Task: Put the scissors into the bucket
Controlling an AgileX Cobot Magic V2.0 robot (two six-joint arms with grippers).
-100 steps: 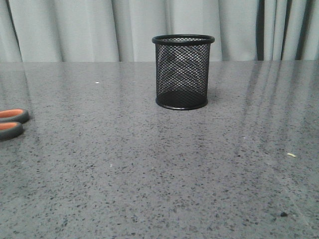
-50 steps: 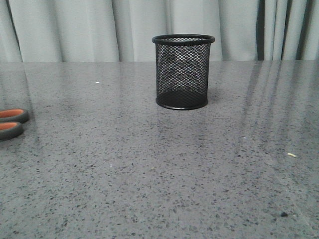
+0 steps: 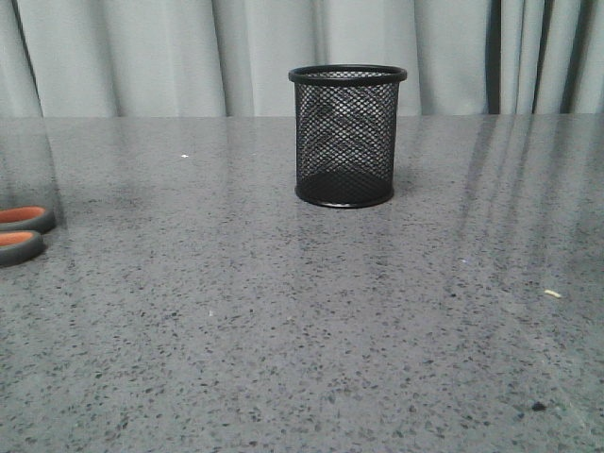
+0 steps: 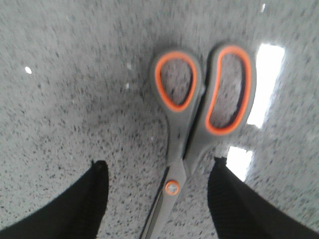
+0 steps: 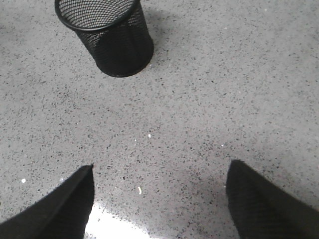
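surface: grey speckled stone-look table (image 3: 302, 321), glossy, pale grey curtain (image 3: 142, 57) behind.
near field: bare table, a few pale crumbs and a dark speck at front right; neither arm shows in the front view.
scissors: scissors with dark grey handle loops lined in orange (image 4: 194, 114), dark grey blades, small orange pivot. Lying flat at the far left edge of the table; front view catches only the two loops (image 3: 21, 233), rest is out of frame.
left gripper: left gripper (image 4: 157, 199) part open, holding nothing, one finger either side of the scissors around the pivot. Long axis runs straight away from the gripper, loops at the far end, blades back under the wrist. View is slightly blurred; contact with the table can't be told.
right gripper: right gripper (image 5: 159, 199) spread, empty, over bare table.
bucket: small black wire-mesh cylindrical cup with solid rim and base (image 3: 346, 135), upright, mid-table towards the back, empty. Well apart from the scissors; ahead of the right gripper (image 5: 105, 37).
call: left arm is the nearer one; looks set to pinch at the pivot.
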